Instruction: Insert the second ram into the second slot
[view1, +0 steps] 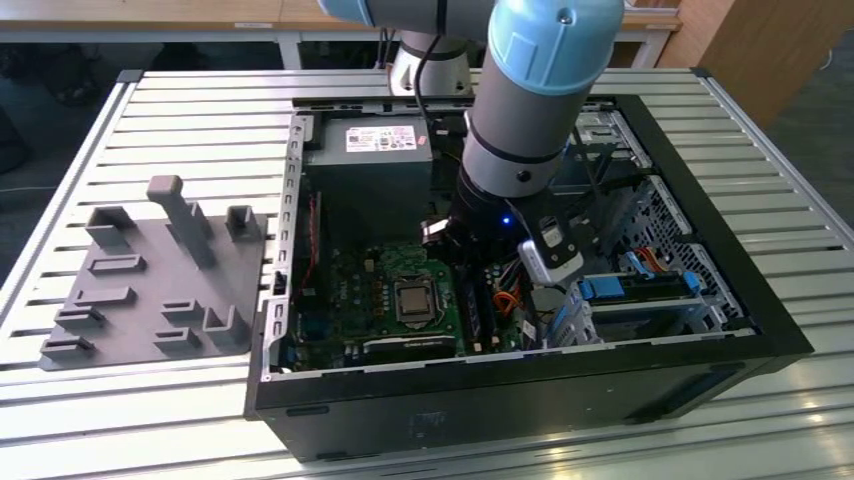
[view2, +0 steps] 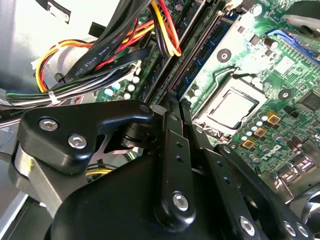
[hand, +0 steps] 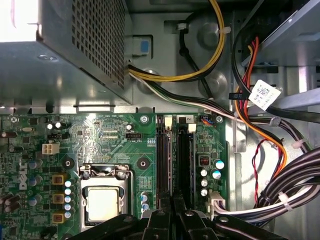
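Plainly, the arm (view1: 527, 110) comes down steeply from the far side of the open computer case (view1: 747, 300), which sits on a slatted table (view1: 174, 110), and its wrist is sunk well inside the case, over the motherboard (hand: 115, 135). The gripper (view2: 175, 97) points at the board with its black fingers (view2: 167, 107) drawn close, only a thin slit between them. Nothing shows pinched in that slit, though the angle is poor.

In the first wrist view the fingertips sit at the near end of the long dark memory slots (hand: 162, 160), beside the processor socket (hand: 102, 202). The second ram (view2: 207, 50) seems to be the thin blue stick standing on edge in a slot just ahead of the fingertips. I cannot tell whether they touch it. Bundled cables (hand: 295, 185) run along the slots' other side. A grey fixture (view1: 147, 280) lies on the table, close beside the case.
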